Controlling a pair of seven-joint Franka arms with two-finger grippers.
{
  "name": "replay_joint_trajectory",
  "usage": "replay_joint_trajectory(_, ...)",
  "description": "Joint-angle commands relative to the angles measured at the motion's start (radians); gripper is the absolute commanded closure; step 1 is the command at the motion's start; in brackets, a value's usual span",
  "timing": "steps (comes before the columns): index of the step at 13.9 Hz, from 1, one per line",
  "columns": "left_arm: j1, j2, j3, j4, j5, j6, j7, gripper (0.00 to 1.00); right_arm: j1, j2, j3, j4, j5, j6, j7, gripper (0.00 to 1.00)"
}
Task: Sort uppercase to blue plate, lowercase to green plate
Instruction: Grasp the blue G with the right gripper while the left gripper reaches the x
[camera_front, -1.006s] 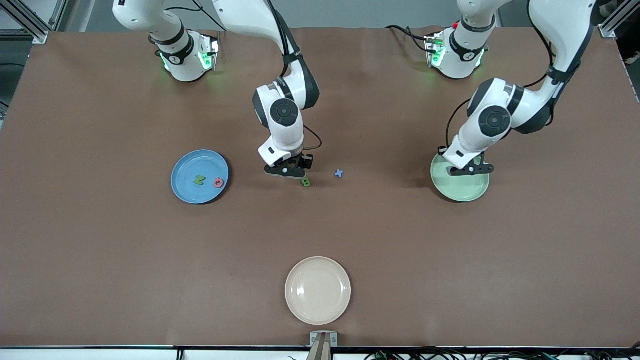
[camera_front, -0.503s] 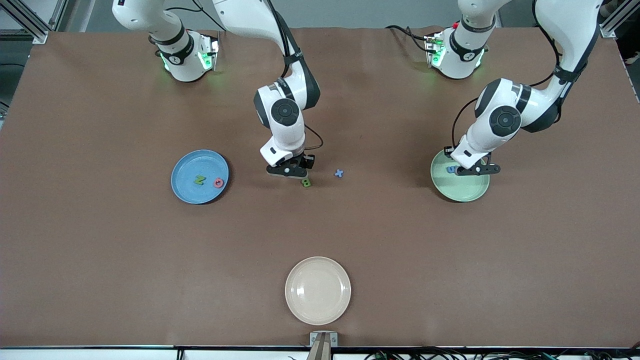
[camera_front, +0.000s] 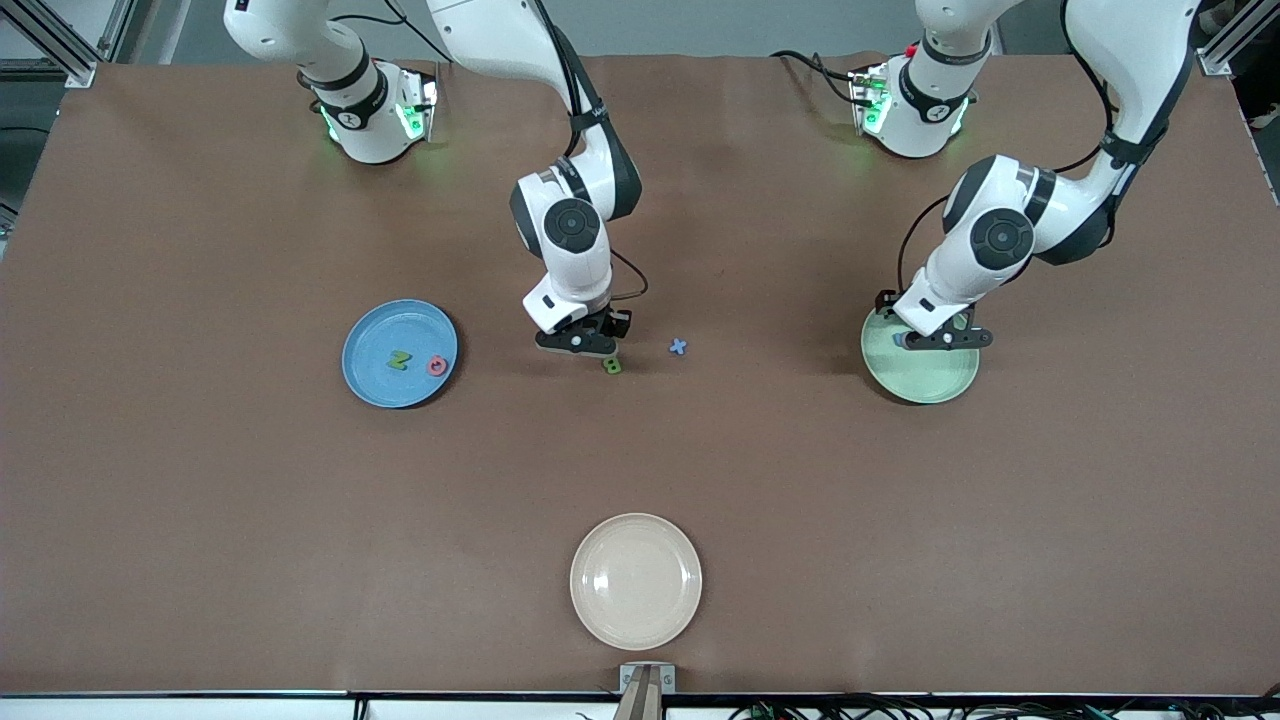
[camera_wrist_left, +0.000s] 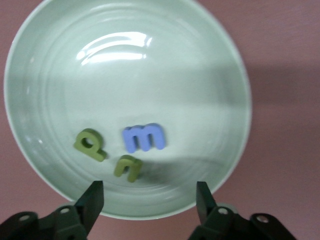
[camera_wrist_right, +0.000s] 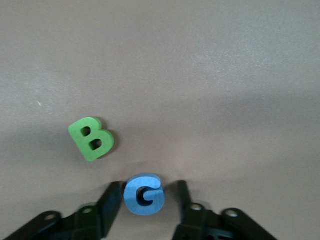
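Note:
My right gripper (camera_front: 592, 352) is low over the table with a blue G (camera_wrist_right: 144, 194) lying between its fingers (camera_wrist_right: 112, 200). One finger touches the G and a gap shows at the other. A green B (camera_wrist_right: 92, 138) lies beside it on the table, and a blue x (camera_front: 678, 346) lies toward the left arm's end. The blue plate (camera_front: 372, 330) holds a green N (camera_front: 399, 359) and a red Q (camera_front: 437, 365). My left gripper (camera_wrist_left: 149, 200) hangs open and empty over the green plate (camera_wrist_left: 200, 65), where a green p (camera_wrist_left: 90, 145), a blue m (camera_wrist_left: 144, 137) and a green n (camera_wrist_left: 128, 166) lie.
A cream plate (camera_front: 636, 580) sits near the table's front edge, nearer to the front camera than everything else. Both arm bases stand along the table's back edge.
My left gripper opened and let the blue m drop into the green plate. My right gripper's fingers narrowed around the blue G.

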Motion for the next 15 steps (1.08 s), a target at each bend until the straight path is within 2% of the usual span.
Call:
replay_joint_trajectory(1,-0.006,0.035,-0.069,0.059,0.002,-0.004,-0.083,0.01,-0.017,-0.003,0.014,-0.012,0.021,0.0,-0.023,0.81)
replay_joint_trajectory(3,-0.052,0.081,-0.1,0.112,0.002,-0.013,-0.193,0.01,-0.019,-0.003,0.014,-0.012,0.021,-0.004,-0.021,0.98)
replay_joint_trajectory(6,-0.153,0.167,-0.099,0.213,0.0,-0.046,-0.354,0.01,-0.028,-0.006,0.013,-0.01,0.016,-0.02,-0.041,1.0)
replay_joint_trajectory(7,-0.192,0.199,-0.097,0.256,0.0,-0.059,-0.405,0.01,-0.043,-0.011,0.01,-0.012,0.015,-0.042,-0.109,1.0)
replay_joint_trajectory(9,-0.271,0.262,-0.09,0.341,0.002,-0.073,-0.496,0.01,-0.077,-0.029,-0.013,-0.012,0.013,-0.163,-0.238,1.0)
replay_joint_trajectory(10,-0.311,0.285,-0.071,0.373,0.003,-0.073,-0.532,0.01,-0.077,-0.048,-0.051,-0.013,0.009,-0.199,-0.289,1.0)
replay_joint_trajectory(12,-0.449,0.311,0.022,0.437,0.008,-0.073,-0.592,0.01,-0.074,-0.065,-0.128,-0.013,0.008,-0.297,-0.427,1.0)
replay_joint_trajectory(13,-0.533,0.327,0.078,0.469,0.008,-0.073,-0.628,0.01,-0.069,-0.075,-0.181,-0.013,0.007,-0.344,-0.513,1.0)
replay_joint_trajectory(14,-0.648,0.369,0.16,0.531,0.008,-0.073,-0.678,0.01,-0.069,-0.091,-0.276,-0.013,0.007,-0.439,-0.664,1.0)
replay_joint_trajectory(15,-0.693,0.397,0.186,0.565,0.006,-0.073,-0.706,0.01,-0.068,-0.097,-0.326,-0.012,0.007,-0.484,-0.731,1.0)
